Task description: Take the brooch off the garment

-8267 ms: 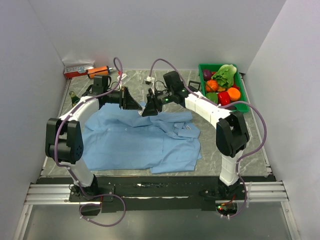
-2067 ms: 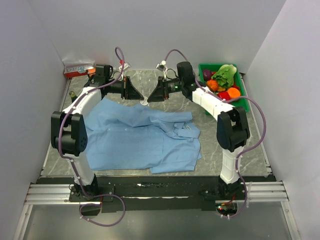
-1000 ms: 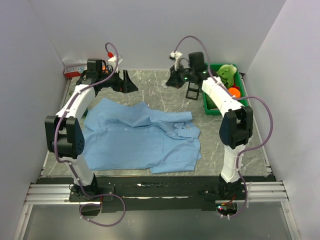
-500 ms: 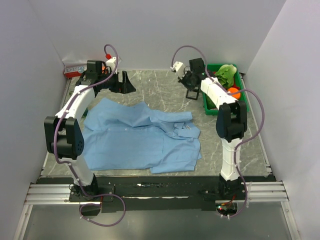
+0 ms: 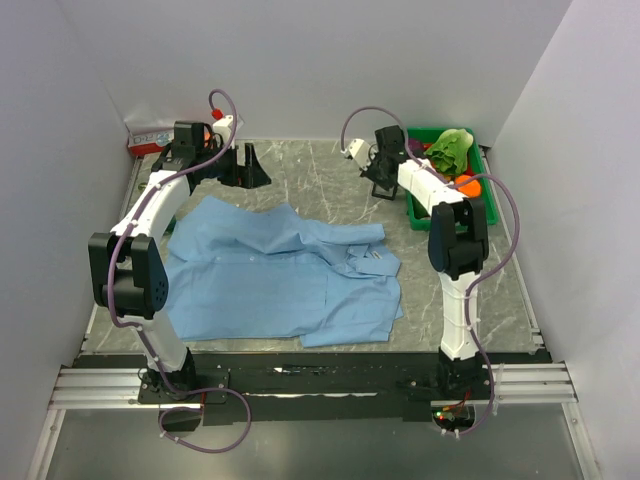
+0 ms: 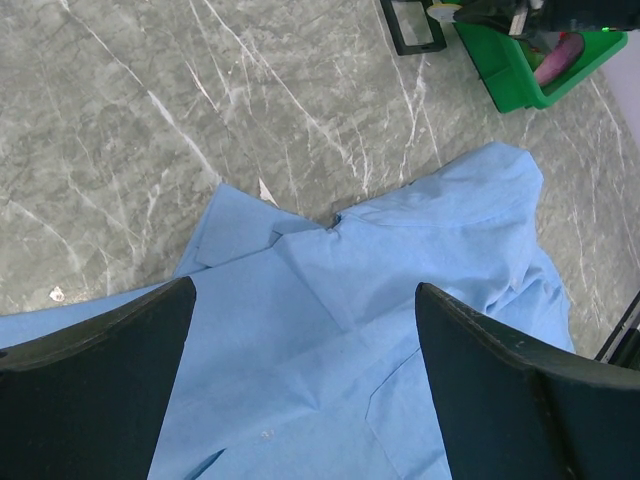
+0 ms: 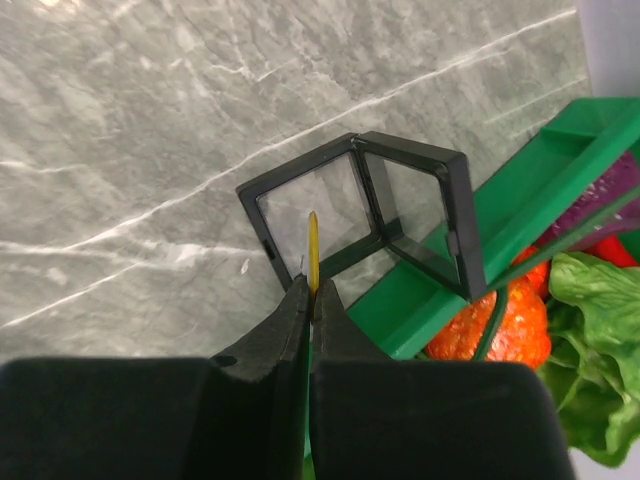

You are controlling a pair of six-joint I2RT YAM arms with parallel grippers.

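The garment (image 5: 280,270) is a light blue shirt spread flat on the marble table, and it also fills the lower half of the left wrist view (image 6: 400,330). My right gripper (image 7: 311,290) is shut on the brooch (image 7: 313,245), a thin gold sliver seen edge-on that sticks out beyond the fingertips. It hangs over an open black-framed clear case (image 7: 360,200) at the back right (image 5: 385,186). My left gripper (image 6: 305,290) is open and empty. It hovers over the shirt's far edge at the back left (image 5: 250,170).
A green bin (image 5: 482,170) of vegetables stands at the back right, right beside the case; lettuce (image 7: 600,330) and an orange item (image 7: 500,325) show in it. An orange-and-white box (image 5: 155,138) lies in the back left corner.
Over the last seconds my right gripper took the brooch from my left gripper in mid-air and carried it to the back right, above the case. In the last second it came down toward the case; the left arm stayed still.
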